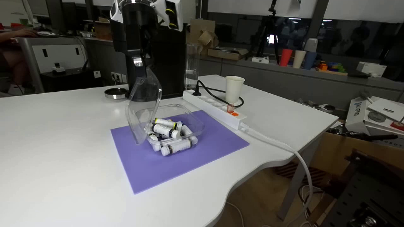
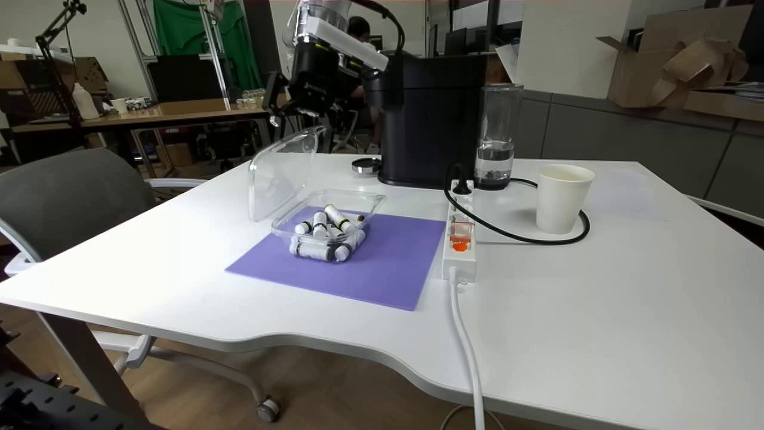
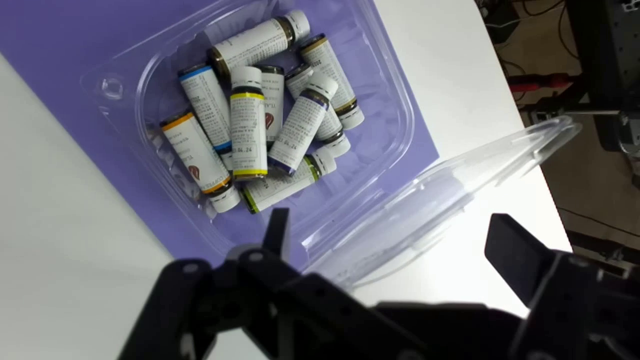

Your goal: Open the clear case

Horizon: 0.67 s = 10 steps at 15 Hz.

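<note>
Clear plastic box with rounded corners (image 3: 370, 142) on flat purple mat (image 1: 157, 167), with curved see-through plastic lid (image 2: 283, 176) tipped up.
Probably done with opening; next, likely back away gently without bumping lid. Wide-apart black jaws, gripping nothing. On small, round, dark bottles (image 3: 248, 132) with white labels: "COFFEE" and "04.24".

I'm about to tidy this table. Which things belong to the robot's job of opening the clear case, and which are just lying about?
Belongs to the job:
clear case, its lid raised
small bottles inside it
open gripper

Just lying about:
purple mat, under the case
white power strip
paper cup
black appliance
clear container
round metal-rimmed item
</note>
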Each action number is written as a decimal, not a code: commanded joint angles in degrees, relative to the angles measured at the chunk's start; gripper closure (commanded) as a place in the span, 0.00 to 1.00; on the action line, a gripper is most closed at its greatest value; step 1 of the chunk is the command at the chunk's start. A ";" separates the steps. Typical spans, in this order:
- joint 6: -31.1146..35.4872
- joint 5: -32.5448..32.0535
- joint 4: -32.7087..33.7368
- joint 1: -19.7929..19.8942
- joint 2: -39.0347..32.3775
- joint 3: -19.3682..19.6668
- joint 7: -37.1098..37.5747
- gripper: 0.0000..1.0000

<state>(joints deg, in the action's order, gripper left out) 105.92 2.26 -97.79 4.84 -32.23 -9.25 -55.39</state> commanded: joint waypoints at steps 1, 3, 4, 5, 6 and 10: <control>3.63 -2.44 -5.37 -2.52 4.44 0.18 -2.13 0.00; 5.58 -3.80 -6.90 -3.83 5.59 -0.13 -3.57 0.00; 6.09 -4.09 -7.34 -4.43 6.11 -0.35 -3.93 0.00; 6.77 -4.21 -7.89 -5.02 6.66 -0.49 -4.08 0.00; 7.41 -4.04 -8.47 -5.44 7.39 -0.73 -4.23 0.00; 11.70 -3.18 -11.12 -6.66 10.74 -1.41 -3.98 0.00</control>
<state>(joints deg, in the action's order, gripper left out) 114.56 -1.21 -104.94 -1.58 -25.89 -10.36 -58.96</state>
